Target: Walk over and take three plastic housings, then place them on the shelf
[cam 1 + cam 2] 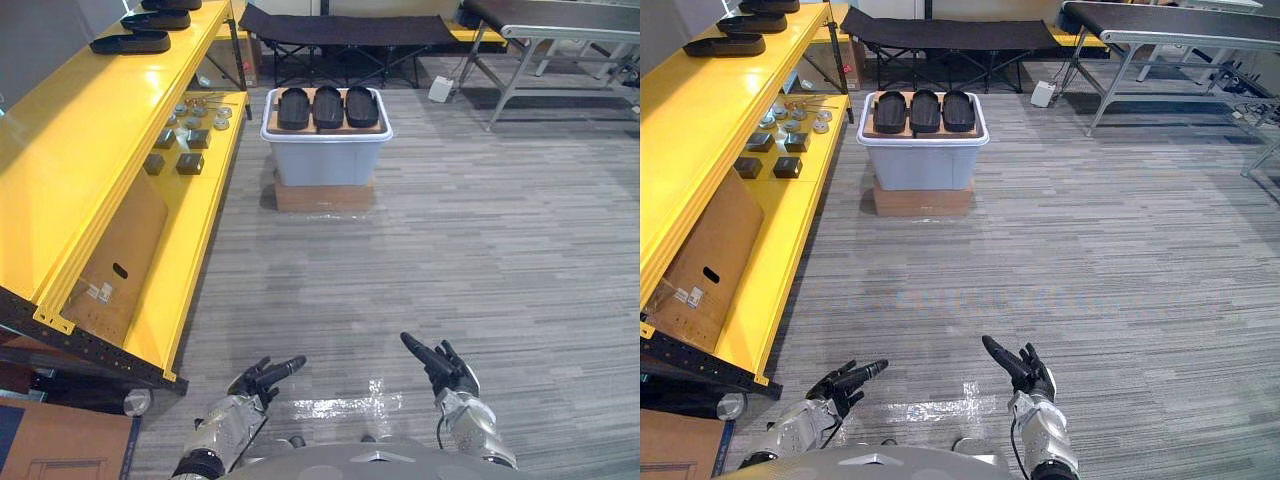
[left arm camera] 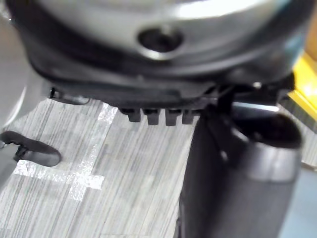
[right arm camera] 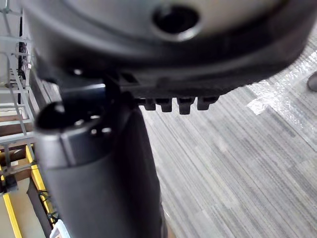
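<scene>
Left eye view: both my arms sit low before me over the grey floor [image 1: 480,230], my left hand [image 1: 262,380] and right hand [image 1: 447,368] pointing forward with fingers straight, holding nothing. Well ahead, three black plastic housings [image 1: 327,106] lie side by side on a board [image 1: 272,125] atop a grey bin [image 1: 325,160], near the yellow shelf [image 1: 90,150]. Right eye view takes in more of the metal table [image 1: 1180,22]. Right wrist view looks past my thumb [image 3: 99,168] to the floor.

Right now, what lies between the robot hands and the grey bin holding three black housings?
Only bare grey plank floor, up to the grey plastic bin; both eye views show it.
</scene>
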